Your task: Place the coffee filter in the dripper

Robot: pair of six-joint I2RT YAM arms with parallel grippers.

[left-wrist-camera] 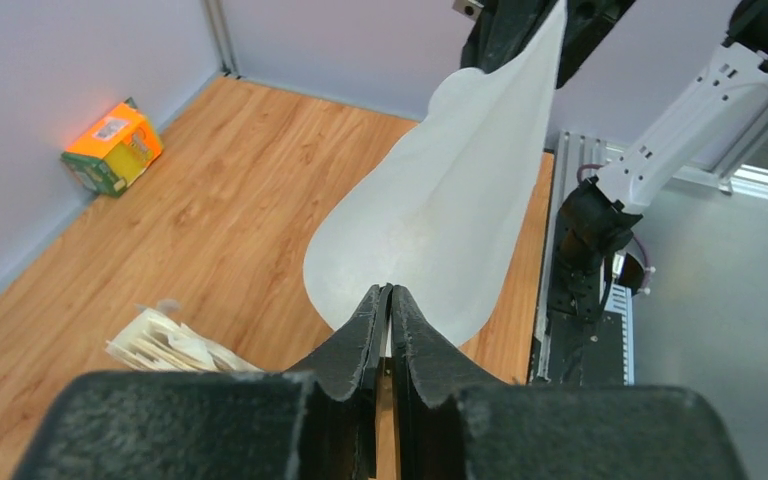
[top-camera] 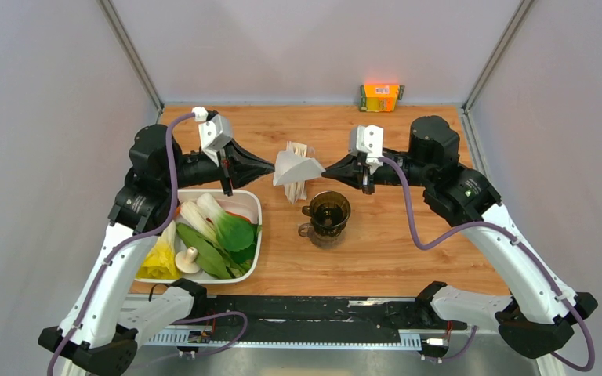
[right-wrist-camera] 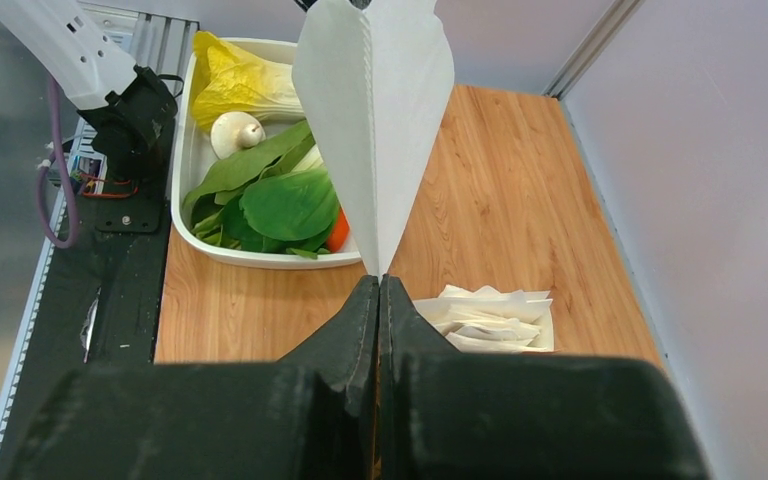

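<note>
The white coffee filter [top-camera: 296, 168] hangs in the air over the middle of the table, held by my right gripper only. My left gripper [top-camera: 273, 167] is shut and empty at its rounded edge [left-wrist-camera: 390, 290], and the paper [left-wrist-camera: 450, 200] narrows away from those jaws. From the other side my right gripper [top-camera: 325, 168] is shut on the filter's pointed end [right-wrist-camera: 380, 280], with the cone [right-wrist-camera: 375, 100] rising beyond it. The dark brown see-through dripper [top-camera: 329, 213] stands upright on a clear glass cup just in front of the filter and slightly to its right, and it holds nothing.
A packet of cream filters [top-camera: 298, 190] lies below the held filter [left-wrist-camera: 170, 345] [right-wrist-camera: 490, 320]. A white tray [top-camera: 243, 193] of greens, a mushroom and yellow leaves sits at the front left [right-wrist-camera: 260, 258]. An orange box [top-camera: 381, 97] stands by the back wall [left-wrist-camera: 112, 148].
</note>
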